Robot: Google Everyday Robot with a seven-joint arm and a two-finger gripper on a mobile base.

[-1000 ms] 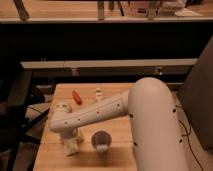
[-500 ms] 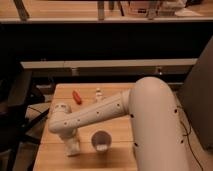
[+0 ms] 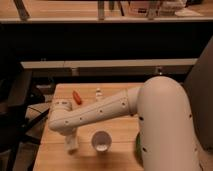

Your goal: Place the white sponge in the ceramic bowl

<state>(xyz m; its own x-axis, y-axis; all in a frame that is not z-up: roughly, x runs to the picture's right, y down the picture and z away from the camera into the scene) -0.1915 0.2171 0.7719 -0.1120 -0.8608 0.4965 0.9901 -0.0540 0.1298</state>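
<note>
My gripper (image 3: 71, 143) hangs from the white arm's wrist over the front left of the wooden table (image 3: 117, 135), pointing down and low to the surface. A small whitish block (image 3: 73, 147) shows at its lower end; I cannot tell whether this is the white sponge or part of the gripper. The ceramic bowl is almost wholly hidden behind my arm; only a thin green sliver (image 3: 136, 148) shows at the front right. The gripper is left of it, with a white cup between them.
A small round white cup (image 3: 101, 141) stands just right of the gripper. An orange-red thing (image 3: 77, 96) and a small pale bottle (image 3: 99, 93) sit near the table's far edge. My bulky white arm (image 3: 160, 120) covers the table's right side.
</note>
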